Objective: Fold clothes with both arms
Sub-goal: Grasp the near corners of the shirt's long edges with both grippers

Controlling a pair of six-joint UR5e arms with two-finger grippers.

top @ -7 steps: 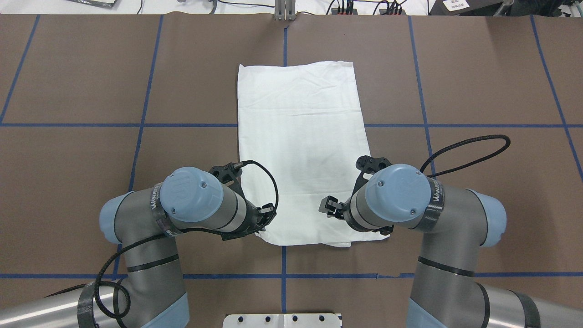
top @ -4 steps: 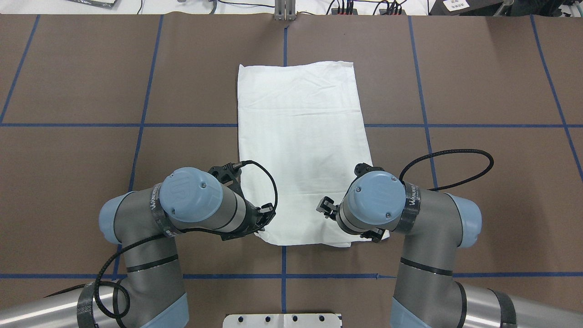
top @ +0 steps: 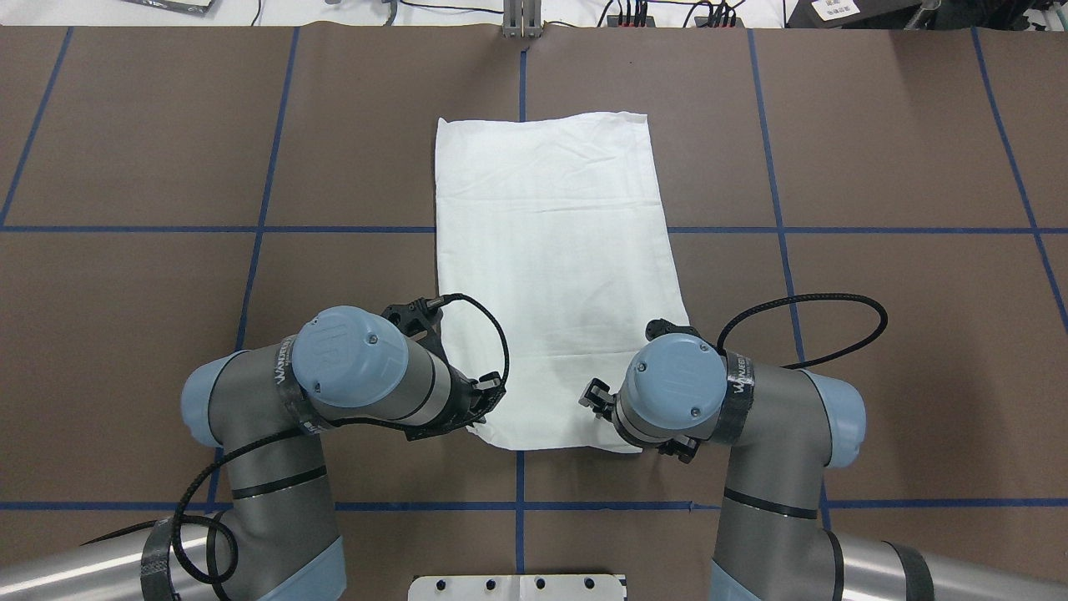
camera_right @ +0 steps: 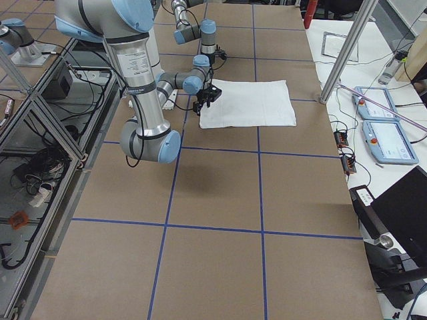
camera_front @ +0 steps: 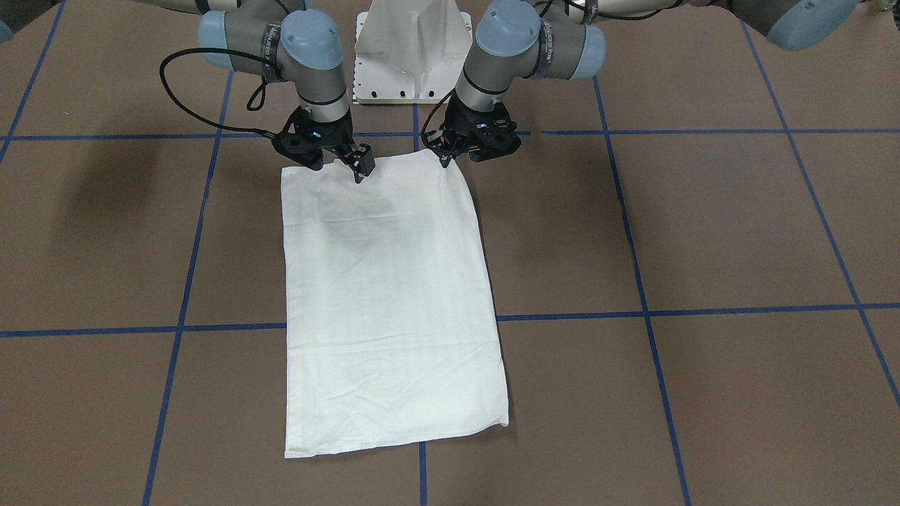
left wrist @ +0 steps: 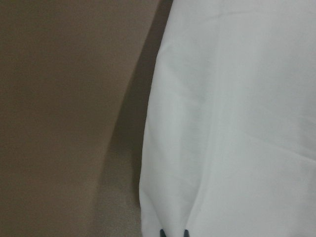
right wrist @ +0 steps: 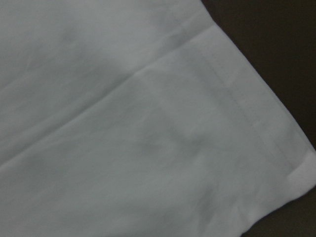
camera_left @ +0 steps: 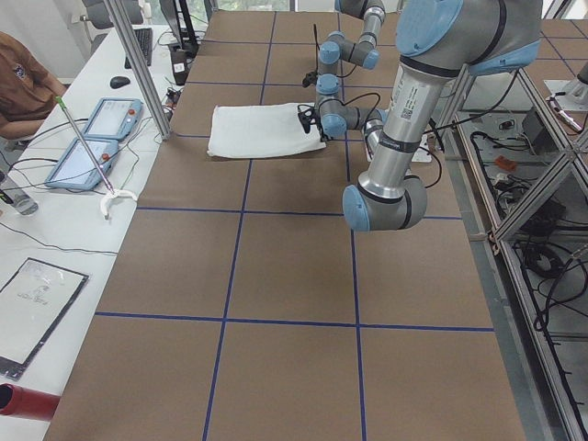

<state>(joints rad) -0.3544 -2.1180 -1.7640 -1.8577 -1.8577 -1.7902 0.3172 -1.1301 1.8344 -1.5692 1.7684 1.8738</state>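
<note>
The white shirt (top: 555,267) lies folded into a plain tall rectangle on the brown table; its printed text, collar and label are hidden. My left gripper (camera_front: 446,159) sits at the shirt's near left corner, shut on the cloth edge. The left wrist view shows the shirt (left wrist: 232,123) with two dark fingertips (left wrist: 161,232) close together on it. My right gripper (camera_front: 337,165) is open and hovers over the near right corner. One of its fingers (top: 594,394) shows in the overhead view. The right wrist view shows only the hemmed shirt corner (right wrist: 256,128).
The white pedestal base (camera_front: 411,49) stands just behind the arms. Blue tape lines (top: 250,229) divide the table into squares. Cables and plugs (top: 667,12) line the far edge. Control tablets (camera_left: 92,138) and a seated person (camera_left: 18,83) are beyond the far side.
My right arm has come down and turned a little, bringing its wrist over the shirt's near right corner. The left arm and the shirt have not moved.
</note>
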